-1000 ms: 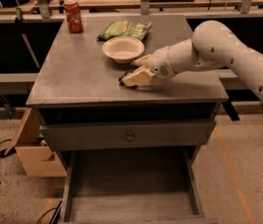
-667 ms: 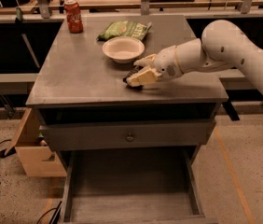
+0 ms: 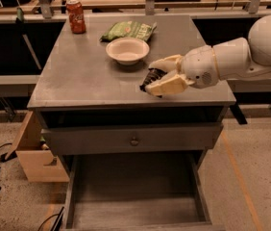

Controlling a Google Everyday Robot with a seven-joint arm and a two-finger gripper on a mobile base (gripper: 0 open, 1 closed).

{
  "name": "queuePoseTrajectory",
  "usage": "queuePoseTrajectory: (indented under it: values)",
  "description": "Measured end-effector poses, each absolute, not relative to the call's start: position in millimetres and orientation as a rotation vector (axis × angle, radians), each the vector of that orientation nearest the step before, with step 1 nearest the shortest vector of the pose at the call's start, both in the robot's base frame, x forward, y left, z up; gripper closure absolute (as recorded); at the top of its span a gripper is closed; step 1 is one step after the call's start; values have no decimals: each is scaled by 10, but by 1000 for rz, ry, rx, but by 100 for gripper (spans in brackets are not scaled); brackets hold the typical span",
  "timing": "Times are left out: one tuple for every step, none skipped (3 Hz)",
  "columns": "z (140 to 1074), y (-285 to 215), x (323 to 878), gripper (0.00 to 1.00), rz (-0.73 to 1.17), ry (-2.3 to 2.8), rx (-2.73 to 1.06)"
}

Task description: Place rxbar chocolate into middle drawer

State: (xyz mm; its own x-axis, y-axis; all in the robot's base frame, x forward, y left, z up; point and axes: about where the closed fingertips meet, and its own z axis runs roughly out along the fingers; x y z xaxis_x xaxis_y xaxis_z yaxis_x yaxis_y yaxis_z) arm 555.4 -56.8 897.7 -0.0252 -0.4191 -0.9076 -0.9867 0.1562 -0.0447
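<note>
Robot's gripper (image 3: 150, 80) hangs just right of and in front of the white bowl (image 3: 127, 50) on the grey cabinet top (image 3: 78, 76), its two cream fingers pinching the rxbar chocolate (image 3: 153, 75). The dark bar shows between them, close above the surface and nearer the front edge than the bowl is. The middle drawer (image 3: 135, 196) stands pulled out well below and in front of the bowl, plank floor showing, beneath a closed drawer front (image 3: 102, 139) with a round knob. Behind the bowl lies a green chip bag (image 3: 128, 30), and further back to the bowl's left stands a red soda can (image 3: 76, 16). The step in hand appears to be the carry from top to drawer. Done well, it likely calls for a firm pinch while the arm brings the bar forward past the front edge. Only then should it descend, clear of the knobbed front. Release looks safest low between the drawer's side walls, so the bar lands flat on the floor without catching a wall.
</note>
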Motion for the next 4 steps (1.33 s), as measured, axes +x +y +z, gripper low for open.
queuePoseTrajectory:
  values:
    - [8889,-678,5129,100,861,1577,-1451]
    - [8776,-647,4705,100,888,1527,-1603]
    - [8647,-527,4400,100,942,1454,-1771]
    - [8159,-464,4561,100,941,1534,-1796]
